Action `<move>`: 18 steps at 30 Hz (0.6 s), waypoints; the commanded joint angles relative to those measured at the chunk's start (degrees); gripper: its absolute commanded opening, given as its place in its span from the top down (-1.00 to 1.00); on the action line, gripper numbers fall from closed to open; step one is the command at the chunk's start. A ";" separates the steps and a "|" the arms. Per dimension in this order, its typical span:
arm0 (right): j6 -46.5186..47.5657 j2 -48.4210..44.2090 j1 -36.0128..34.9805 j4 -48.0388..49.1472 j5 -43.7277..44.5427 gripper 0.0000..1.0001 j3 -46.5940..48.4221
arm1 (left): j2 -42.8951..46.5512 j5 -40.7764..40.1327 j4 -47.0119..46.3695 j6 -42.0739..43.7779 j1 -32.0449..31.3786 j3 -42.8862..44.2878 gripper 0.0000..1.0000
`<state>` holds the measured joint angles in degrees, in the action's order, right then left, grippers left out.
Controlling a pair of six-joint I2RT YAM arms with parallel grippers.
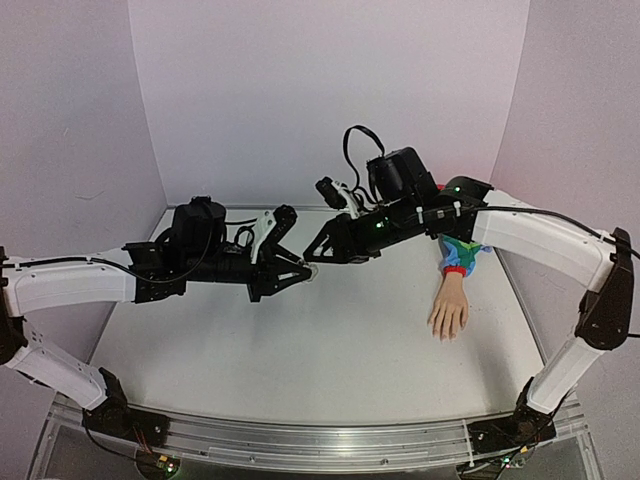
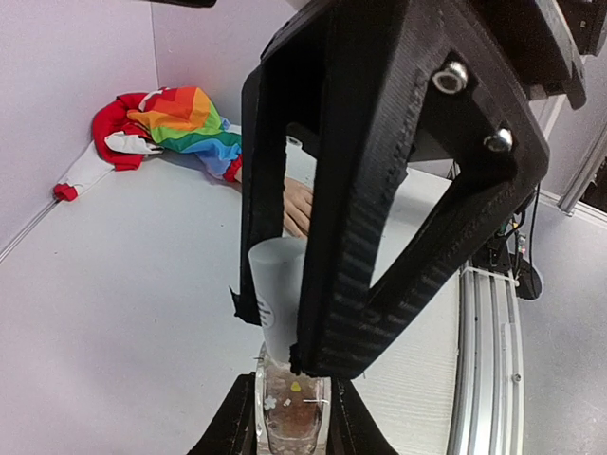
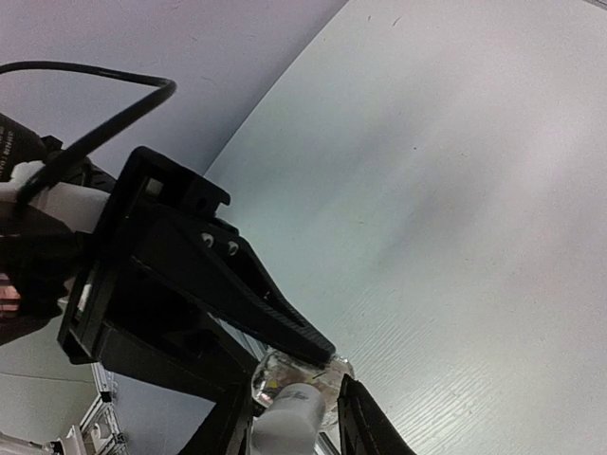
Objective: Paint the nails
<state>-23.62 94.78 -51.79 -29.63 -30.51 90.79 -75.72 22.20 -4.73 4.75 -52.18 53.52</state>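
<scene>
The pale fake hand lies palm down at the right of the table, its tiny nails pointing toward me and its rainbow sleeve behind it. In mid-air over the table's middle, my left gripper is shut on a small clear bottle with flecks inside. The bottle's white cap points at my right gripper, whose jaws straddle it. In the right wrist view the cap sits between the fingers of the right gripper, with a thin gap on one side. In the left wrist view the fake hand shows behind the fingers.
White walls close off the back and both sides of the table. The sleeve's red cuff and cloth bunch in the far right corner. An aluminium rail runs along the near edge between the arm bases.
</scene>
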 commanded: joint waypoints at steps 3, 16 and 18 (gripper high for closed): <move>0.94 0.93 0.40 -0.35 -2.28 0.31 2.60 | 1.47 -0.41 0.05 1.42 -0.21 2.50 1.00; 1.87 -0.62 0.56 -0.52 1.65 1.00 1.58 | 1.85 -0.40 -0.55 0.72 -0.22 2.10 1.00; 2.54 -2.16 0.55 -0.38 3.43 1.00 0.24 | 1.71 -0.36 -0.45 0.64 -0.19 1.98 1.00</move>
<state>-22.51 95.26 -51.05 -30.90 -30.54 91.26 -75.70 22.17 -3.49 5.13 -52.18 53.54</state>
